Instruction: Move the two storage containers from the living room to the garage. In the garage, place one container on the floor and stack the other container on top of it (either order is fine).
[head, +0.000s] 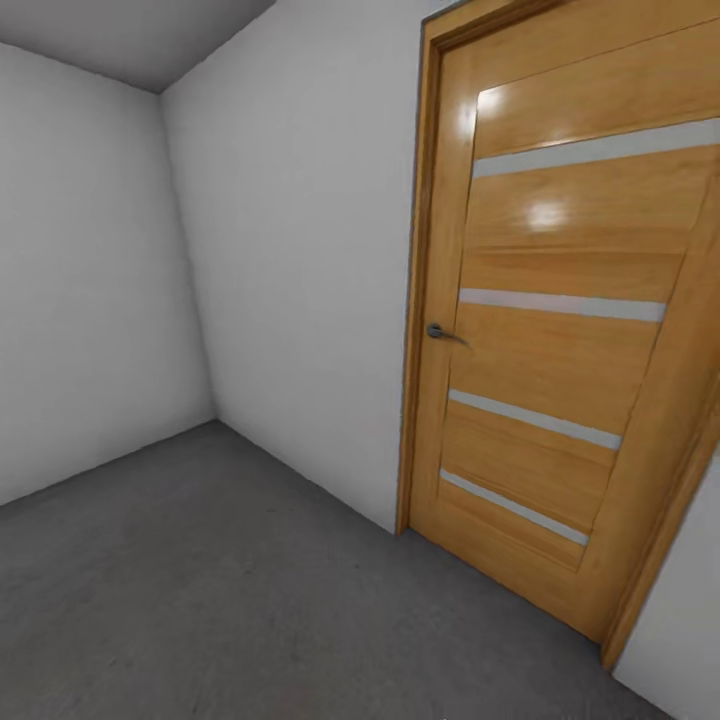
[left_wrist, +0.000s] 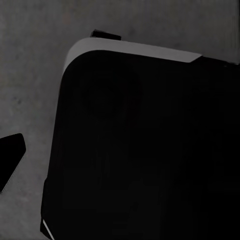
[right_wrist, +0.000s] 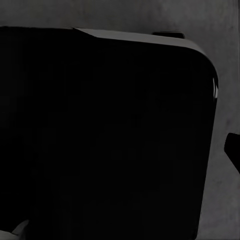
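**Facing a closed door in a bare white corner**

While your head camera looks into a corner of a room, it gives you white walls (head: 290, 250), a dark grey mottled floor (head: 200, 600) and, at the right, a closed wooden door (head: 560, 330) with four pale horizontal strips and a small grey lever handle (head: 440, 333) on its left edge. The plain walls and rough floor match the garage. Neither orange-red container appears in any of your three pictures, so you cannot place them from here.

Your wrist cameras give you what the head camera does not: each looks down on a large black rounded-corner body (left_wrist: 150, 150) with a thin light edge, which looks like part of the robot, sitting over the same grey floor. In the left wrist view a dark pointed shape (left_wrist: 10, 155) pokes in at the side, perhaps a fingertip; in the right wrist view a similar dark tip (right_wrist: 233, 150) shows at the edge. With so little of either gripper visible, you cannot tell whether the left or the right is released or clenched.
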